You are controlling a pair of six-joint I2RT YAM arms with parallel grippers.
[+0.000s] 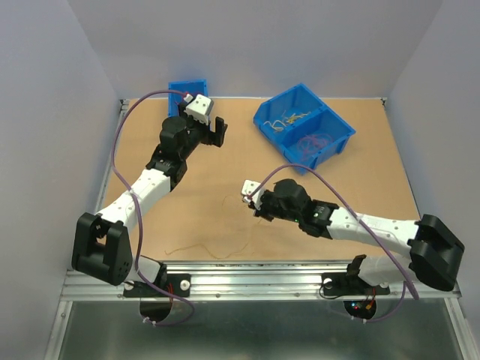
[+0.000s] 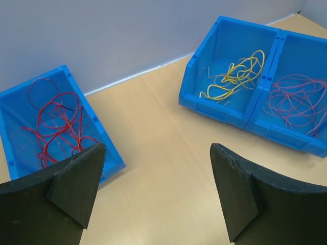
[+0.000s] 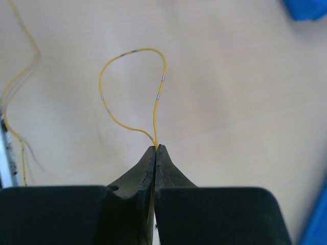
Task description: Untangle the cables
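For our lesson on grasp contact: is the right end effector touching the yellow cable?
Touching. The right wrist view shows the right end effector shut, pinching the yellow cable at the base of its loop.

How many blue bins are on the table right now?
3. The left bin, at the table's far left, holds red wires. The middle bin, far right, holds yellow wires; the right bin beside it holds pink-red wires. None seems hidden.

A yellow cable (image 3: 138, 50) loops out of the closed right gripper (image 3: 157, 147). Red cables (image 2: 51, 122) lie tangled in the eleven o'clock bin (image 2: 102, 138). A yellow tangle (image 2: 235, 76) and a pink-red tangle (image 2: 296, 99) fill the one o'clock twin bin (image 2: 214, 109).
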